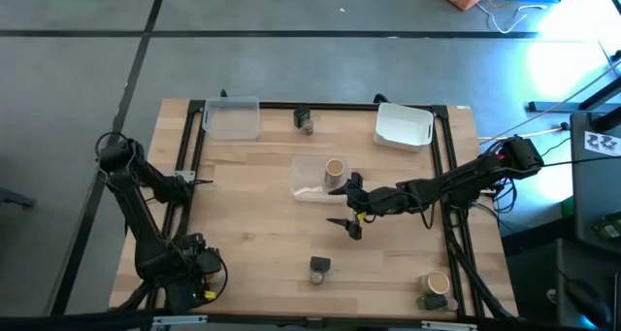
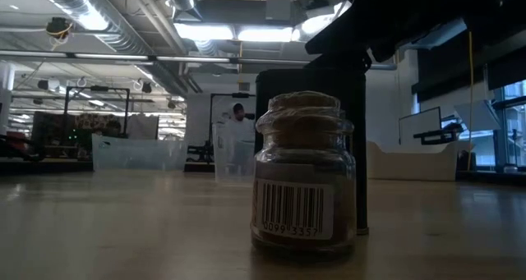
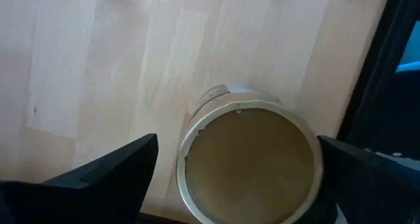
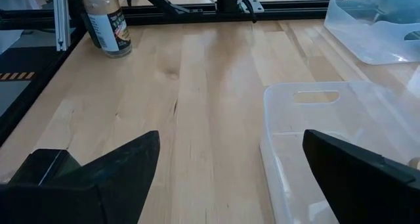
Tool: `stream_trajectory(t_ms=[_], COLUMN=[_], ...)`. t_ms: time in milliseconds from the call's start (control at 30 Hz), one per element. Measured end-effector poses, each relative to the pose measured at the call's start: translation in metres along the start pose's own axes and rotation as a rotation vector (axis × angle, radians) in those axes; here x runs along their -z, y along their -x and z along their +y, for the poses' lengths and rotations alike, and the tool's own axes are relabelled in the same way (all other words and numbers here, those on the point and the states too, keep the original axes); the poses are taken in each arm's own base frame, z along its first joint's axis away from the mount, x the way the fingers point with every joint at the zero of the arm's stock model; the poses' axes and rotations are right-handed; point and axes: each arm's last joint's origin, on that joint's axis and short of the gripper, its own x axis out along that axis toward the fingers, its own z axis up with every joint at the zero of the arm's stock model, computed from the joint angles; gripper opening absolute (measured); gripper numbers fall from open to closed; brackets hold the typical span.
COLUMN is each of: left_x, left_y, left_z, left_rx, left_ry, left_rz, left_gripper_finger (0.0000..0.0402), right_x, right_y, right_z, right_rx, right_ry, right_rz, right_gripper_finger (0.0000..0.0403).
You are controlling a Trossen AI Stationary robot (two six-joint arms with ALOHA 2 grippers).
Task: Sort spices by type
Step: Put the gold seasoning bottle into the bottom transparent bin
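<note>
My left gripper (image 3: 237, 142) is open and points down over a tan round spice (image 3: 249, 158) with a pale rim, one finger on either side and clear of it. This spice stands on the table beside the left rail (image 4: 108, 23); in the high view my left gripper (image 1: 199, 270) hides it. My right gripper (image 1: 345, 203) is open above mid-table, at the near side of a clear tub (image 1: 309, 187) that holds a tan spice (image 1: 335, 168). A dark spice jar (image 1: 320, 266) stands toward the near edge, large in the low view (image 2: 304, 173).
A dark spice (image 1: 306, 121) stands at the far rail. A tan spice (image 1: 438, 284) and a dark one (image 1: 431, 302) stand at the near right corner. At the far edge are a clear tub (image 1: 231, 117) and a white tub (image 1: 403, 125). Black rails (image 1: 197, 147) frame the table.
</note>
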Motion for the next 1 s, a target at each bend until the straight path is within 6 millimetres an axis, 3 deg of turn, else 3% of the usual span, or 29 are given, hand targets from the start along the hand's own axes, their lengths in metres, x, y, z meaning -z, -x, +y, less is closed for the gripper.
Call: stream_trajectory(t_ms=[333,733,1000], left_x=[-0.005,-0.022,-0.044], left_y=[-0.014,-0.017,-0.019], left_z=[-0.001,0.005,0.015], left_rx=[-0.057,-0.047,-0.05], left_ry=[0.074,0.17,0.14], left_rz=[0.06,0.116,0.11], left_gripper_finger=[0.0388,0.0259,0.0256], right_x=[0.0,0.0,0.0], right_y=[0.0,0.0,0.0], right_z=[0.0,0.0,0.0], right_rx=[0.0,0.0,0.0], right_ry=[0.001,0.001,0.003], right_rz=[-0.001,0.0,0.0], right_gripper_finger=[0.0374,0.0374,0.0374])
